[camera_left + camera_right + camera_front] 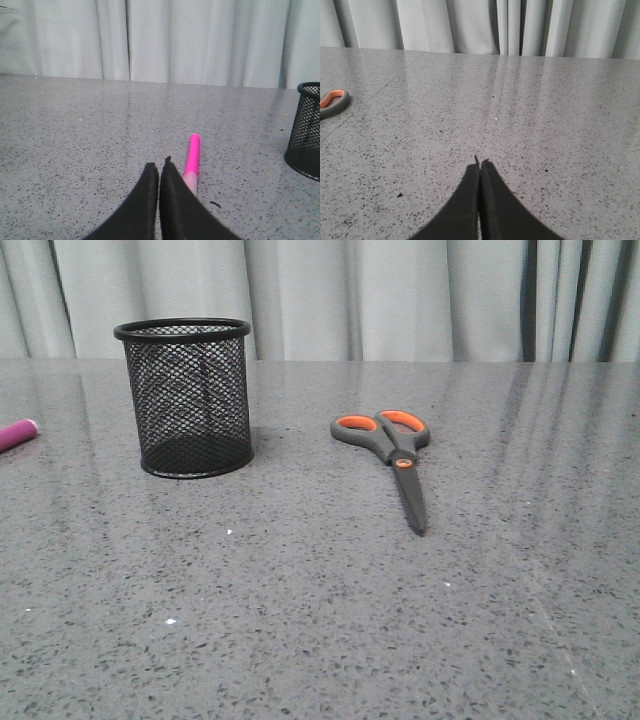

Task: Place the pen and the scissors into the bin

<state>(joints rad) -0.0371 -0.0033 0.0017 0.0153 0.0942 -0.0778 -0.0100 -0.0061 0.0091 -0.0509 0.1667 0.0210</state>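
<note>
The pen [192, 156] lies just past the closed, empty left claw [160, 167], pointing straight away.

— What's under you?
— A counter [320, 620] of speckled grey stone, polished and faintly reflective. My jaws look matt black.
— And the rest?
— The bin [187, 400] is black wire mesh; the pen [192, 155] glossy pink plastic.
</note>
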